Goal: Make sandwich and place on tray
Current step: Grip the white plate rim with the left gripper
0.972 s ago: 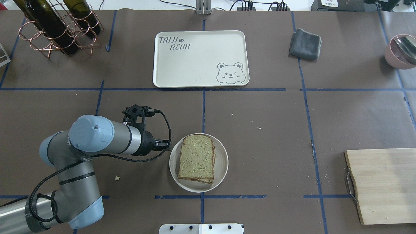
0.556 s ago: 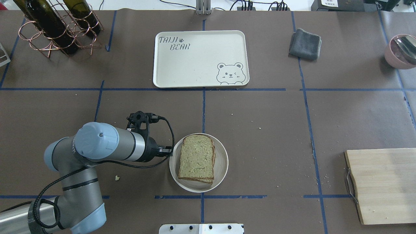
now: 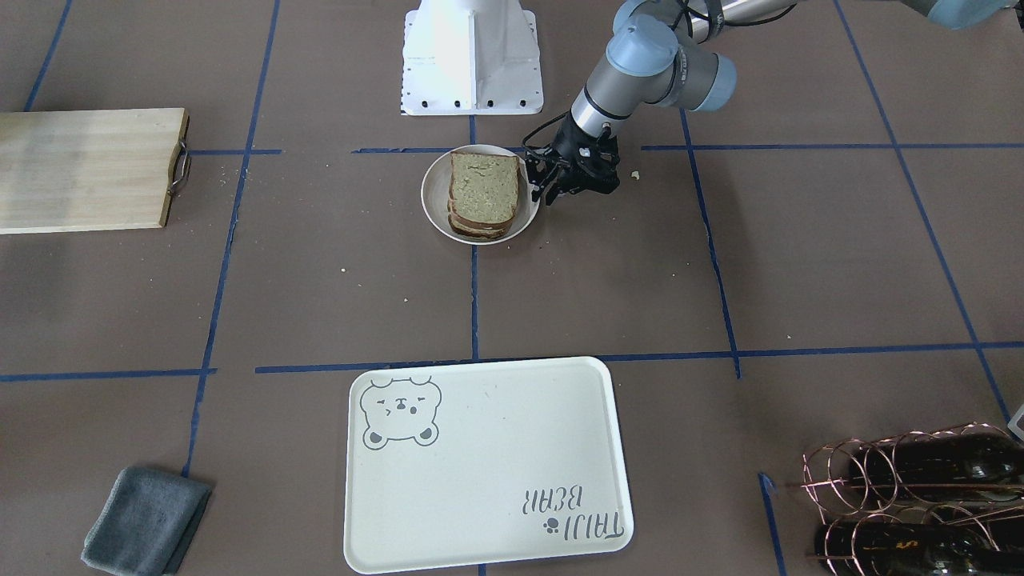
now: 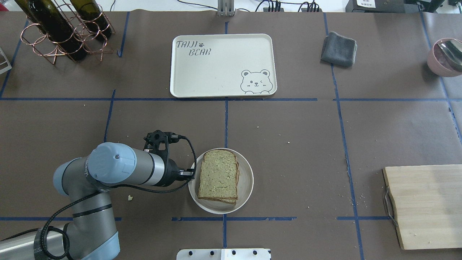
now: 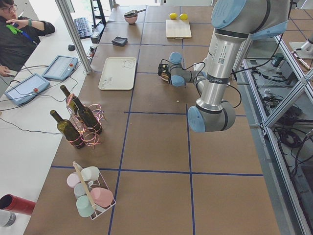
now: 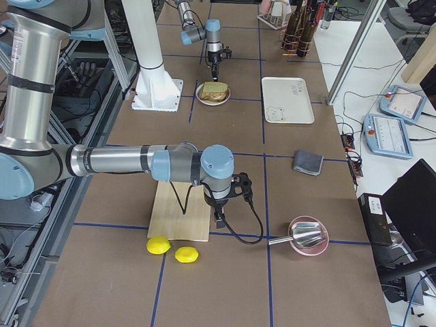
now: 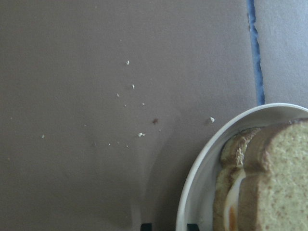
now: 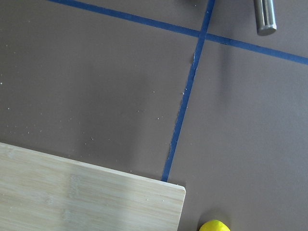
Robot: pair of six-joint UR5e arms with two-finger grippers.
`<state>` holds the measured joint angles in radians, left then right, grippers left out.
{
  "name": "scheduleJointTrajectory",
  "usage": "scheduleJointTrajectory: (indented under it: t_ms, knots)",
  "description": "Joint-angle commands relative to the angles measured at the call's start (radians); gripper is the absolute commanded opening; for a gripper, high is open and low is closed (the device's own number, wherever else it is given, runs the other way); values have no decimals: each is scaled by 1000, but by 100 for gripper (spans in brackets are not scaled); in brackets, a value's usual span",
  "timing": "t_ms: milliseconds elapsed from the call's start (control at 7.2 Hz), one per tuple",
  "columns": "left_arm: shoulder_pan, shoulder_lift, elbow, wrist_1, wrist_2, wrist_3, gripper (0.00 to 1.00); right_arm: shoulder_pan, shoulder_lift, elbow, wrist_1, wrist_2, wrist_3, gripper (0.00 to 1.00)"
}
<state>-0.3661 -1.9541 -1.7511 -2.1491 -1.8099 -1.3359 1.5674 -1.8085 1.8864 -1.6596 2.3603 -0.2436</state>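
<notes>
Our left gripper point(image 4: 190, 173) straddles the plate point(image 4: 247, 180) rim at the left edge, jaws slightly apart, holding nothing (lifting the plate spares the sandwich point(image 4: 218, 175)). The right gripper point(image 6: 219, 220) is empty, but how far it is open is too unclear for us to tell.

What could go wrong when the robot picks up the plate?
1. The left gripper is at just one edge of the plate, so a lift might tip it and the sandwich could slide off.
2. Its slices are stacked a bit crooked, so they might shift apart.
3. The tray lies far from the plate, so the carry gives time for a slip.
</notes>
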Motion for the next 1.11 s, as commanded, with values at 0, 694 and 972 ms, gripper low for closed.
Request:
scheduleJointTrajectory:
  t_ms: [0, 694, 972]
  knots:
    - [1, -14, 2, -1, -2, -20, 0, 0, 0, -3, 0, -1, 1, 100]
    - [-101, -16, -22, -5, -90, -36, 0, 0, 12, -32, 3, -9, -9, 100]
    - [-259, -58, -1, 6, -221, -26, 0, 0, 12, -32, 3, -13, -2, 100]
